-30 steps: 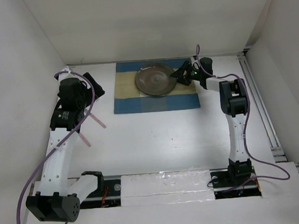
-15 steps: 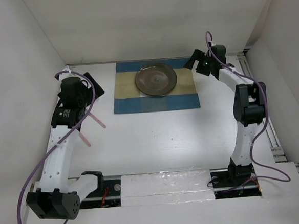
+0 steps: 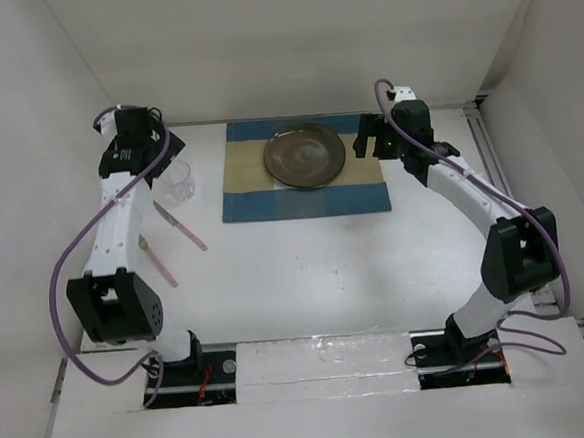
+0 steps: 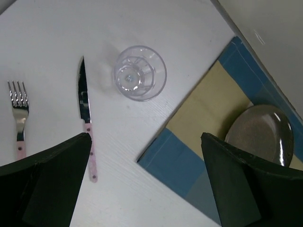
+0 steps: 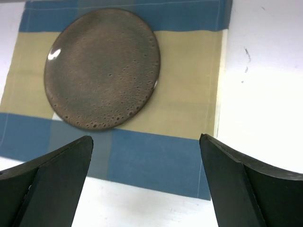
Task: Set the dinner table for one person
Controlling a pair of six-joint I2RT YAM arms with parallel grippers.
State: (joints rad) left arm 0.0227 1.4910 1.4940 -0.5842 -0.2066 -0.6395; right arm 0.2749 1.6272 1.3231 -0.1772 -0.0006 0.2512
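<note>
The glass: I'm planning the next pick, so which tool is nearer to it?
Left. The left tool hovers close by the glass; the right tool is across the placemat, beyond the plate.

Brown plate (image 5: pixel 102 68) on blue-and-tan placemat (image 5: pixel 189 85); nearby a glass (image 4: pixel 139 73), knife (image 4: pixel 86 120) (pink handle, seemingly plastic) and fork (image 4: pixel 19 118).

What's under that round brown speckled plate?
The round brown speckled plate rests on a blue-and-tan cloth placemat, which lies flat on the white tabletop. The patch of cloth directly beneath the plate is covered, so it cannot be checked.
</note>
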